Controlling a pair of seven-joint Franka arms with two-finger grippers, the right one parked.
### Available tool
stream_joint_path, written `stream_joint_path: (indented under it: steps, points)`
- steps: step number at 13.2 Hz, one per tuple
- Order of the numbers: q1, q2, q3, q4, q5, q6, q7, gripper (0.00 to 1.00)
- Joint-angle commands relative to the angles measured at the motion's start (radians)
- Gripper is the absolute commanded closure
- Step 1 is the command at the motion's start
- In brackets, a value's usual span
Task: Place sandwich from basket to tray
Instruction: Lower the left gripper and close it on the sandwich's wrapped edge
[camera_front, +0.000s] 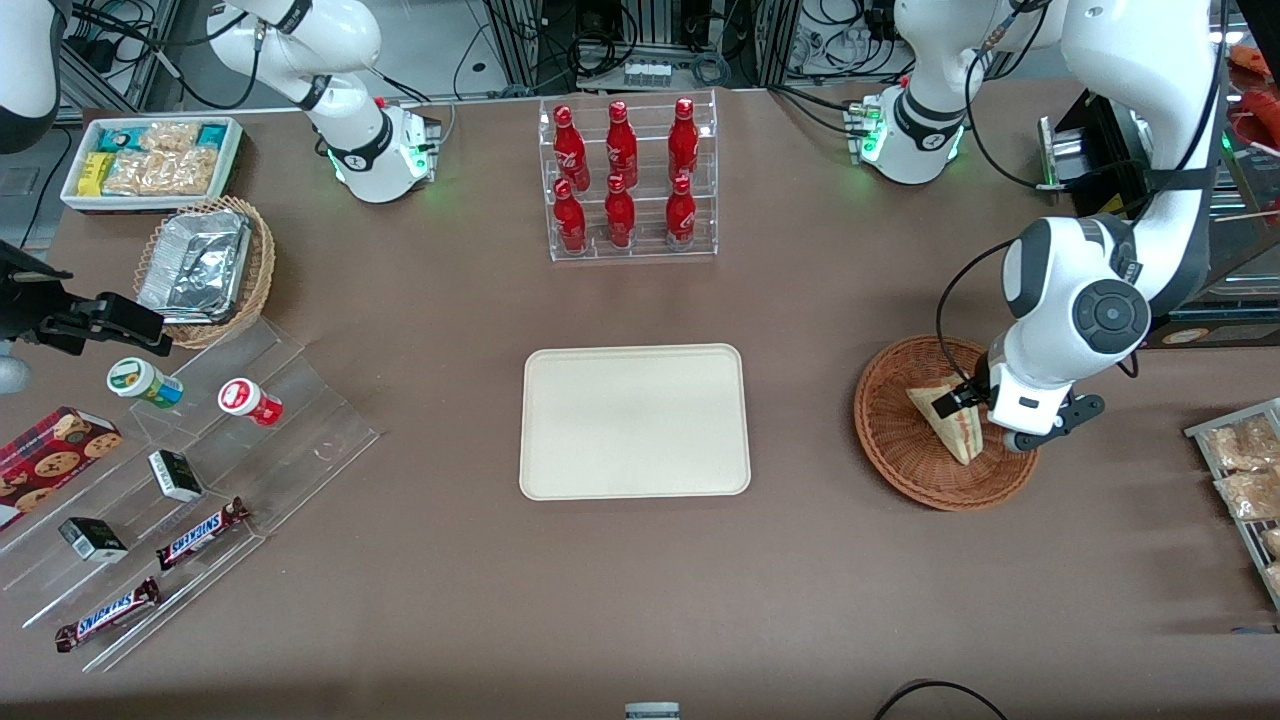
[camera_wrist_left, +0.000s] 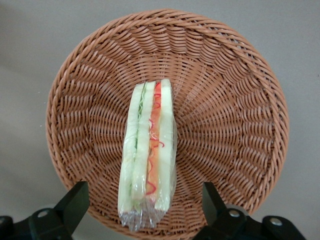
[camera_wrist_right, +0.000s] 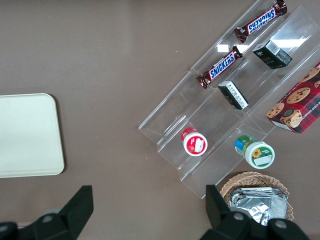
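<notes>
Claw (camera_wrist_left: 142, 200) hovers above sandwich (camera_wrist_left: 147, 157) in basket (camera_wrist_left: 235, 115), fingers (camera_wrist_left: 75, 202) apart.

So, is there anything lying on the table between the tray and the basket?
No. The front view shows only bare brown table between the tray and the basket, where the gripper, jaws open, hovers over the sandwich.

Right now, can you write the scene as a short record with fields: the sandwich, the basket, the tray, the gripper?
sandwich: lies in the basket, filling edge up, wrapped
basket: reddish-brown wicker, toward the working arm's end of the table
tray: cream-white, bare, at the table's middle, apart from the basket
gripper: well above the basket, open, fingers not yet down beside the sandwich, not clamped
task state: sandwich not yet lifted
</notes>
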Motion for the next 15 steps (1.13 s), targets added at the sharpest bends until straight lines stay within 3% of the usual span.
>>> stream_joint_path:
  steps: [1,5,6,9,10,15]
  points:
    - [0.004,0.016,0.003,-0.045,-0.015,0.087,-0.015,0.0]
    - [0.005,0.039,0.003,-0.08,-0.021,0.16,-0.015,0.02]
    - [0.005,0.045,0.003,-0.087,-0.021,0.161,-0.015,0.21]
    - [0.007,0.045,0.003,-0.096,-0.021,0.161,-0.015,0.91]
    - [0.005,0.053,0.003,-0.096,-0.021,0.161,-0.015,1.0]
    - [0.004,0.046,0.003,-0.065,-0.015,0.141,0.003,1.0]
